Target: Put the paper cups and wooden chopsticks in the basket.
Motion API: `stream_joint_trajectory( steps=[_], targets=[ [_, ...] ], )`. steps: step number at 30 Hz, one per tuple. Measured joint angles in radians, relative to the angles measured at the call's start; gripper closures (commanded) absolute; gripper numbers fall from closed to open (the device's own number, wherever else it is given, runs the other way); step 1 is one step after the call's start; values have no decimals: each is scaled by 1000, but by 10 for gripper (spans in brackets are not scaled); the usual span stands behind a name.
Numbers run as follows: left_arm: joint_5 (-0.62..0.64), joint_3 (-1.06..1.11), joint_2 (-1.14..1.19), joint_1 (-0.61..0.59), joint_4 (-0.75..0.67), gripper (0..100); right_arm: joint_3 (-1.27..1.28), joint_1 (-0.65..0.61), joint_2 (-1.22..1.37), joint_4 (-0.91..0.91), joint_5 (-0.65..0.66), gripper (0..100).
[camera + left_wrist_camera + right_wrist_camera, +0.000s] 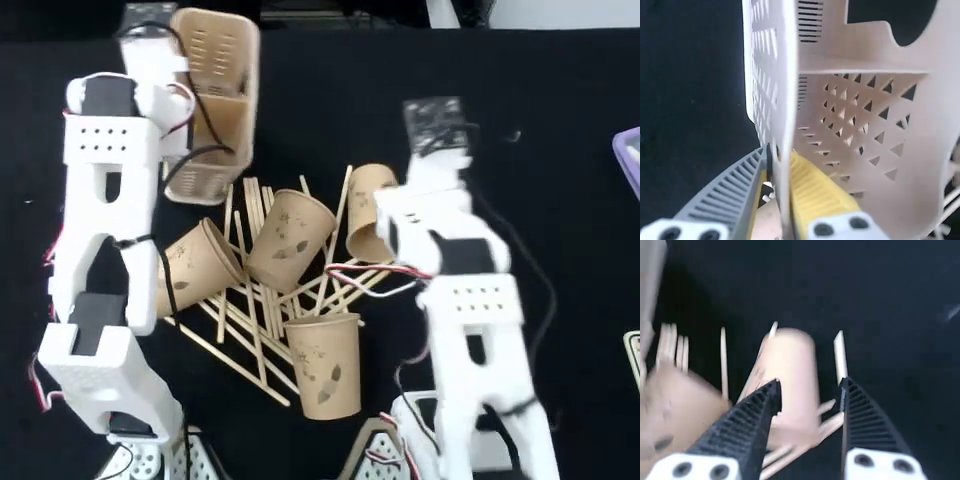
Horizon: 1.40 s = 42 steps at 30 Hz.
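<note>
The beige slotted basket [222, 110] stands at the back left of the black table. My left gripper [779, 152] is shut on the basket [865, 125], with the grey finger outside its side wall and the yellow finger [815, 190] inside. Several paper cups lie among wooden chopsticks [255, 325] in the middle: one on its side [195, 268], one tilted [290, 240], one lying at the front and one far right [368, 205]. My right gripper [810, 385] hangs open just above that far right cup [790, 375], not touching it.
The left arm [105, 200] stretches along the table's left side and the right arm [465, 300] along the right of the pile. A purple object [628, 150] shows at the right edge. Red and black cables [365, 275] trail over the chopsticks.
</note>
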Motion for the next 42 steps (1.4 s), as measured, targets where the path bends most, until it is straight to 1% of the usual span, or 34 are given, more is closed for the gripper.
stream_joint_trajectory(
  steps=[4,7,9,12,14,17,22,25,29,35,42],
  targets=[
    [-120,-12,-2,38,60,970,-110,15,-35,20,-2,803],
    [-176,-17,-2,63,80,970,-233,20,-5,78,-8,803],
    [-189,-20,-2,80,80,968,-322,18,54,114,-37,806],
    [-186,-21,-2,114,83,967,-462,-26,164,147,-46,807],
    [-193,-21,-3,141,83,967,-549,-52,236,178,-34,807],
    [-192,-21,-5,176,86,967,-643,-52,321,235,15,805],
    [-267,-23,-5,232,100,967,-680,-63,353,262,49,804],
    [-292,-25,-6,255,107,967,-683,-75,358,264,69,803],
    [-299,-25,-6,261,107,967,-683,-91,362,264,101,803],
    [-299,-25,-6,261,107,967,-683,-161,371,270,110,804],
    [-299,-25,-6,264,107,967,-683,-163,373,270,110,807]
  ],
)
